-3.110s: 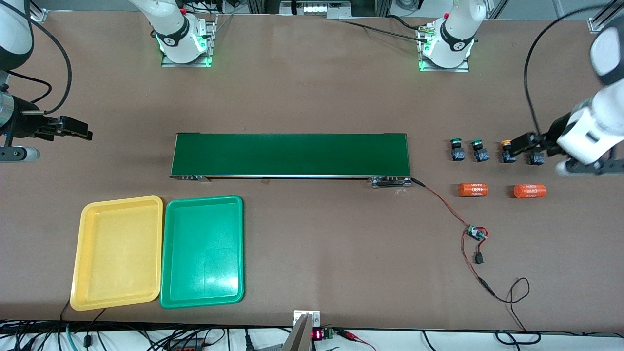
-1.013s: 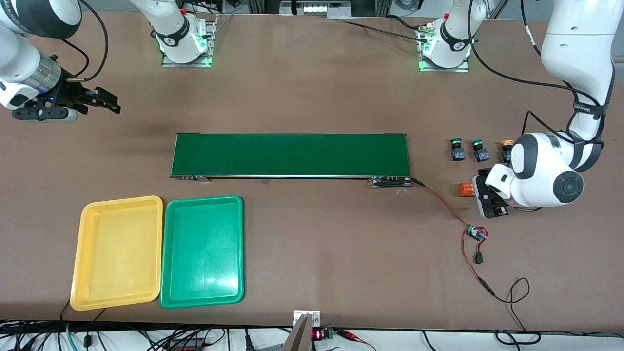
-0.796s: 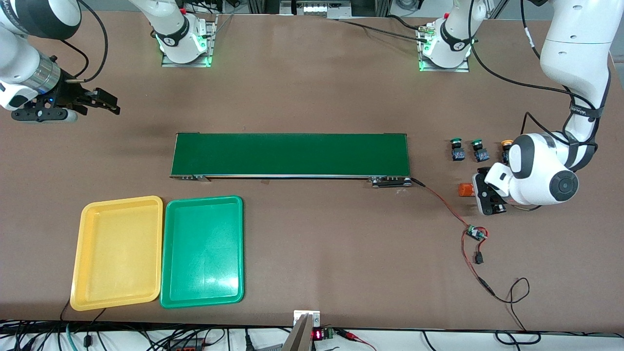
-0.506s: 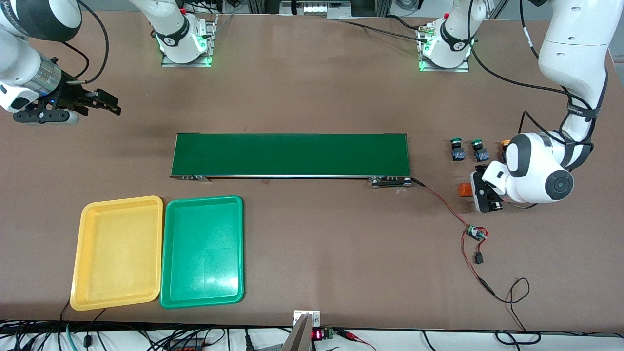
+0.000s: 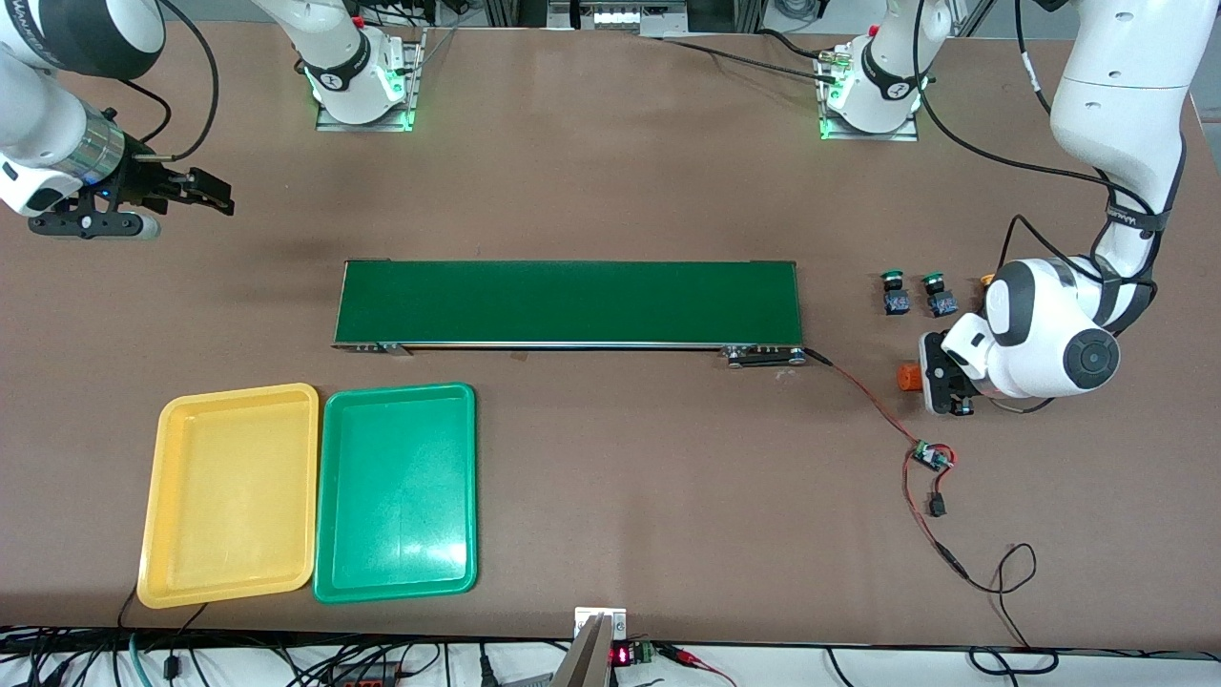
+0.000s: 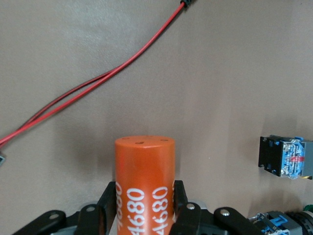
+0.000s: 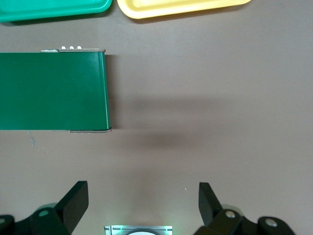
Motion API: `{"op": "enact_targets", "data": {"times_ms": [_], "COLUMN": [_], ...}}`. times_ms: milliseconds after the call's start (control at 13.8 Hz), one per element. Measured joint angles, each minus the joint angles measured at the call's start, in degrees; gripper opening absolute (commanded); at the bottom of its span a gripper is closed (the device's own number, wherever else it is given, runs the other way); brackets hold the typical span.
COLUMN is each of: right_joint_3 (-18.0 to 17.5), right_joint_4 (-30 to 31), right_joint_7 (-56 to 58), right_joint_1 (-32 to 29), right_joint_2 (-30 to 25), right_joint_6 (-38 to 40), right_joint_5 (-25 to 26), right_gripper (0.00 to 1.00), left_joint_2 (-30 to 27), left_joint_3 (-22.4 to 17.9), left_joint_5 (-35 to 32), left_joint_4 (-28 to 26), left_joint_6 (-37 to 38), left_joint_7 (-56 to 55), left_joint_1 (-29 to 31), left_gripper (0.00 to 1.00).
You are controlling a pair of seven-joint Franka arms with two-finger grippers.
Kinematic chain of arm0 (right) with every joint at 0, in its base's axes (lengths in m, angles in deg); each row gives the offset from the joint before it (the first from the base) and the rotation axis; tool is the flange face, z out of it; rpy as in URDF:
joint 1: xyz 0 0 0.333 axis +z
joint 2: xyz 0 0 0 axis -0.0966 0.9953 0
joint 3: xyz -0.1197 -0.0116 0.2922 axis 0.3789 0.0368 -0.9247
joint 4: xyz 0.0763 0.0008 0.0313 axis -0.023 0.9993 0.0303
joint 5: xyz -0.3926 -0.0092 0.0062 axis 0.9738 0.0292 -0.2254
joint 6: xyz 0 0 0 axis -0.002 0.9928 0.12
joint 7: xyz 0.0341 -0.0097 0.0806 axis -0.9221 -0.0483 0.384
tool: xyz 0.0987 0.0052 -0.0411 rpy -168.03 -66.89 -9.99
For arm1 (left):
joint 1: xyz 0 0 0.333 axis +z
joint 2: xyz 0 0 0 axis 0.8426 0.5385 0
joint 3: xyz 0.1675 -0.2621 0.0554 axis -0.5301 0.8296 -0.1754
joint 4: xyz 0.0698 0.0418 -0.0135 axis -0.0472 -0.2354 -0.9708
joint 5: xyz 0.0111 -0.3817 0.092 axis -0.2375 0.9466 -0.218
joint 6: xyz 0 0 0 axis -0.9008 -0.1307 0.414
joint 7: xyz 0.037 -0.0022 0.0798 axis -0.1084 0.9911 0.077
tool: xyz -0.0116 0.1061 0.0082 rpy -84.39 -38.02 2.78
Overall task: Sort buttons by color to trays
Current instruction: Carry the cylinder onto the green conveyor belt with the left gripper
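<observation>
Two green buttons [image 5: 894, 291] [image 5: 938, 294] stand in a row off the conveyor's end toward the left arm. Only one yellow button's cap [image 5: 987, 280] peeks out by the left arm; the other is hidden. The left wrist view shows two buttons' black and blue bodies [image 6: 286, 157]. My left gripper [image 5: 940, 386] [image 6: 144, 196] is shut on an orange cylinder [image 6: 144, 171] marked 4680, whose end shows in the front view [image 5: 906, 377]. My right gripper [image 5: 215, 196] [image 7: 142, 205] is open and empty above bare table near its conveyor end. The yellow tray [image 5: 229, 396] and green tray [image 5: 396, 391] lie empty side by side.
The long dark-green conveyor belt [image 5: 568, 302] [image 7: 54, 90] crosses the middle. A red wire with a small circuit board [image 5: 930, 456] [image 6: 98, 81] runs from its end toward the front camera. The trays' edges show in the right wrist view [image 7: 49, 10] [image 7: 181, 6].
My left arm swung from the row of buttons down over the orange cylinder and has crept toward the conveyor. My right gripper moved sideways and came down a little.
</observation>
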Motion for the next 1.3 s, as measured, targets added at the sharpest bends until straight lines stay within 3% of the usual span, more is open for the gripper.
{"op": "enact_targets", "data": {"times_ms": [217, 506, 723, 1013, 1157, 1302], "right_joint_3": [-0.24, -0.2, -0.17, -0.01, -0.02, -0.04], "right_joint_4": [0.0, 0.0, -0.1, -0.16, -0.16, -0.16], "right_joint_7": [-0.1, -0.24, -0.24, -0.24, -0.22, -0.21], "right_joint_1": [1.56, 2.21, 2.2, 2.18, 2.2, 2.23], "right_joint_2": [0.44, 1.24, 1.56, 1.74, 1.79, 1.84], "right_joint_6": [-0.56, -0.56, -0.56, -0.57, -0.7, -0.91], "right_joint_5": [0.0, 0.0, 0.0, 0.0, 0.0, 0.0], "right_gripper": [1.0, 1.0, 1.0, 1.0, 0.83, 0.58], "left_joint_2": [-1.71, -8.79, -13.81, -17.2, -17.22, -17.23], "left_joint_3": [0.15, 1.44, 6.85, 15.55, 19.36, 21.83], "left_joint_5": [0.0, 0.01, 0.06, 0.1, 1.64, 2.43], "left_joint_4": [0.33, -0.6, -3.8, -9.3, -11.11, -11.99], "left_joint_6": [-0.42, 4.27, 8.69, 9.01, 8.9, 8.17], "left_joint_7": [1.5, 5.38, 1.33, -6.95, -10.53, -13.06], "left_joint_1": [-0.35, -3.96, -5.15, -5.74, -5.92, -6.42], "left_gripper": [0.0, 0.0, 0.0, 0.0, 0.0, 0.03]}}
